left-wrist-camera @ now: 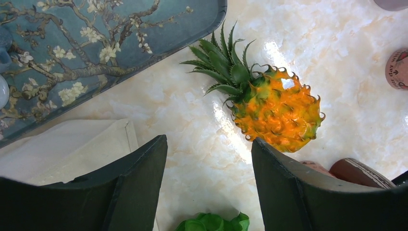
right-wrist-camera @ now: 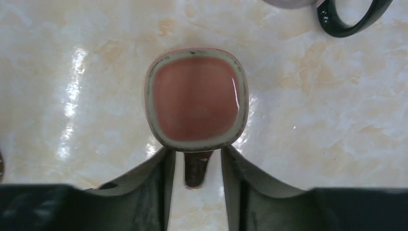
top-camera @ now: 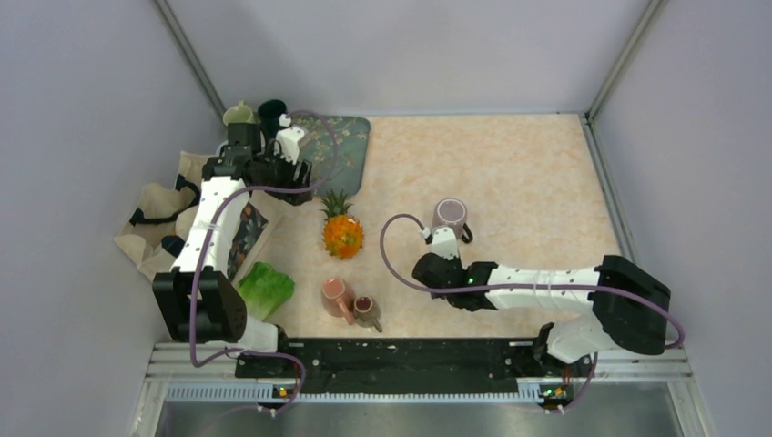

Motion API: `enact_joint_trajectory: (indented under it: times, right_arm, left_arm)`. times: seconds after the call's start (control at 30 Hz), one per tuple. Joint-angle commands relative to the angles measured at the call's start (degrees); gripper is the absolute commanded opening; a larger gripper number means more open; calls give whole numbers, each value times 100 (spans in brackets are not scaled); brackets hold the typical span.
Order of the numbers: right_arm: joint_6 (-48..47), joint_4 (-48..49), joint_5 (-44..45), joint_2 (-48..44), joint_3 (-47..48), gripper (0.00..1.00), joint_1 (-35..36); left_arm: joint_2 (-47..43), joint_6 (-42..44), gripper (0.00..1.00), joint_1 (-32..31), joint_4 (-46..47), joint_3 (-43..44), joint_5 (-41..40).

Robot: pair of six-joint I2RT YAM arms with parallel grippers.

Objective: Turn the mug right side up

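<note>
From above, the right arm (top-camera: pixel 537 284) reaches to the middle of the table (top-camera: pixel 528 173). Its wrist sits just on the near side of a grey mug (top-camera: pixel 450 215) with a black handle, and whatever lies under the wrist is hidden in this view. The left arm (top-camera: pixel 211 223) is well apart, over by the tray (top-camera: pixel 350 137). In the left wrist view, the left gripper (left-wrist-camera: pixel 209 142) is spread wide with nothing in it, hanging above bare table near the pineapple (left-wrist-camera: pixel 274 108). In the right wrist view, the pink mug (right-wrist-camera: pixel 196 98) stands on the table just ahead of the right gripper (right-wrist-camera: pixel 197 150). What looks like its base, a pale ring around a glossy pink centre, faces up, so I judge it upside down. Its handle (right-wrist-camera: pixel 197 169) points back between the jaws, which stand on either side with a sliver of table showing on each side, so they are not clamped. As I read it, only the approach is done; gripping, lifting, flipping and setting down are all left.
</note>
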Motion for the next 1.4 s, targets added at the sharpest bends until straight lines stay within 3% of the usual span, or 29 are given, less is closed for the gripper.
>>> enact_joint_trajectory:
  times: [0.0,0.07,0.1,0.23,0.37,0.47,0.53,0.6,0.67,0.83,1.07,1.23,1.3,1.37]
  right_arm:
    - [-16,268,34,19,-31,28,-272]
    - [-185,361,13,-10,18,6,-341]
    - [-271,373,15,-61,45,0,-371]
    - [-757,801,-268,-688,139,0,-620]
    - [-898,2609,-1695,-1864,-38,0,-1359]
    - [-858,3791,-1907,-2327,-103,0,-1671]
    - [-968,4300,-1941,-2401,8,0,-1702]
    - [-982,4803,-2171,-2370,128,0,-1741]
    - [-956,5105,-2324,-2338,266,0,-1744]
    - [-793,5397,-2648,-2260,503,0,-1750]
    - [-562,5587,-2918,-2009,563,0,-1748]
    - [-397,5815,-3138,-1752,604,0,-1749]
    - [-323,5897,-3188,-1631,631,0,-1752]
    - [-263,5948,-3273,-1492,678,0,-1774]
  left_arm:
    - [-160,11,70,20,50,-22,265]
    - [-158,-6,70,17,-5,25,403]
    - [-149,2,70,22,-75,92,635]
    - [-104,-229,70,32,-346,500,1729]
    - [-64,-1478,69,21,63,740,2873]
    - [-15,-2460,68,-97,336,935,3353]
    - [-98,-2915,69,-410,598,1031,3656]
    - [-274,-3717,73,-826,1488,943,4164]
    - [-392,-4340,83,-1204,2162,896,4324]
    - [-171,-4910,86,-1834,2538,1248,4353]
    - [35,-5350,73,-2086,3122,1303,4403]
    - [178,-5488,56,-2303,3225,1383,4498]
    - [181,-5704,46,-2361,3402,1310,4550]
    - [184,-6112,29,-2376,3827,1168,4660]
